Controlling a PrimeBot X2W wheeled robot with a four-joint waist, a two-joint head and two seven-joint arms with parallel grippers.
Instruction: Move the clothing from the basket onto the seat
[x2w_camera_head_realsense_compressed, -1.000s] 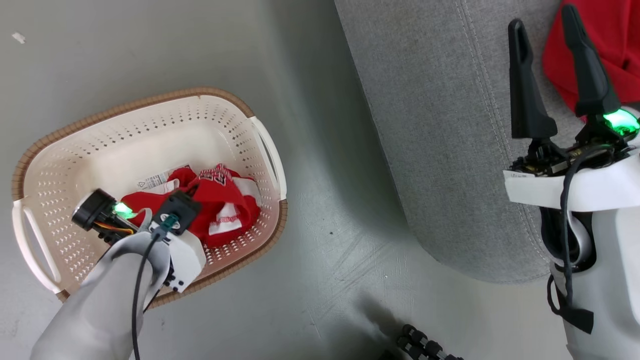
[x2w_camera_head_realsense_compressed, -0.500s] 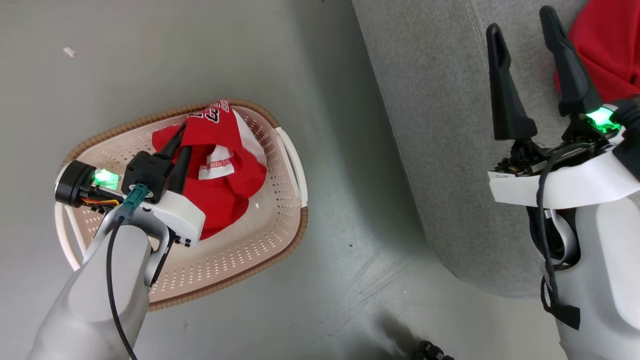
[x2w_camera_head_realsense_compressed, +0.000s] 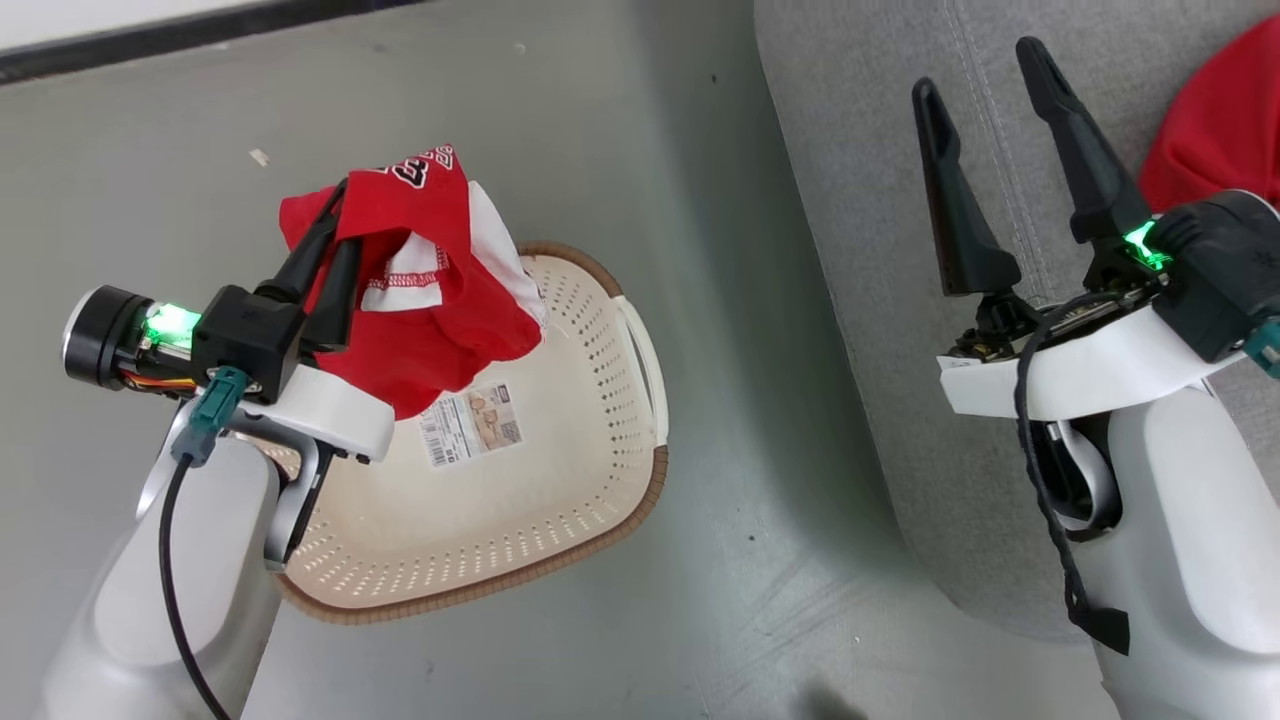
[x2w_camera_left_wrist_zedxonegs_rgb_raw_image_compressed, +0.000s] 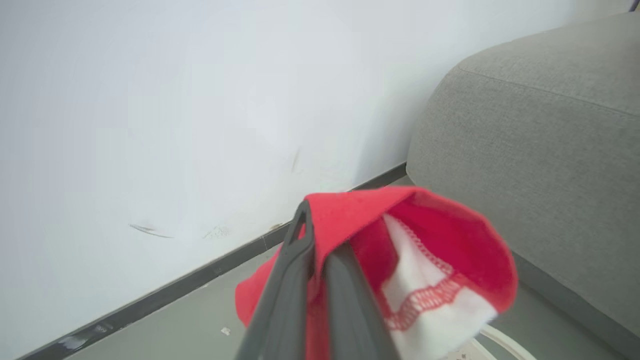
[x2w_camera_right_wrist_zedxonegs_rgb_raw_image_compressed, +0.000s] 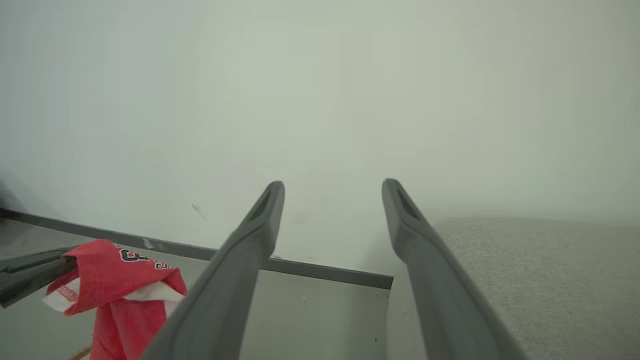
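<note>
Firmly pinched between the closed jaws of the left gripper (x2w_camera_head_realsense_compressed: 340, 215) (x2w_camera_left_wrist_zedxonegs_rgb_raw_image_compressed: 320, 235) is a red garment (x2w_camera_head_realsense_compressed: 440, 310) (x2w_camera_left_wrist_zedxonegs_rgb_raw_image_compressed: 450, 250) (x2w_camera_right_wrist_zedxonegs_rgb_raw_image_compressed: 115, 275) with white trim, part of a black-and-white print being seen on its top fold. The cloth is draped over the fingers (x2w_camera_head_realsense_compressed: 300, 265) and hangs above the far left part of the basket (x2w_camera_head_realsense_compressed: 560, 490), on whose bottom a paper label (x2w_camera_head_realsense_compressed: 472, 424) is stuck. The basket is set on the grey floor (x2w_camera_head_realsense_compressed: 720, 600), beside the sofa (x2w_camera_head_realsense_compressed: 880, 200) (x2w_camera_left_wrist_zedxonegs_rgb_raw_image_compressed: 540, 140) (x2w_camera_right_wrist_zedxonegs_rgb_raw_image_compressed: 525, 260) but apart from it. The right gripper (x2w_camera_head_realsense_compressed: 978, 70) (x2w_camera_right_wrist_zedxonegs_rgb_raw_image_compressed: 334, 186) is held over the sofa with its jaws spread wide and nothing between them. A second red garment (x2w_camera_head_realsense_compressed: 1225, 130) is seen lying on the sofa cushion, just beside that gripper. A pale wall (x2w_camera_left_wrist_zedxonegs_rgb_raw_image_compressed: 150, 100) with a dark skirting strip (x2w_camera_left_wrist_zedxonegs_rgb_raw_image_compressed: 165, 292) is seen beyond.
</note>
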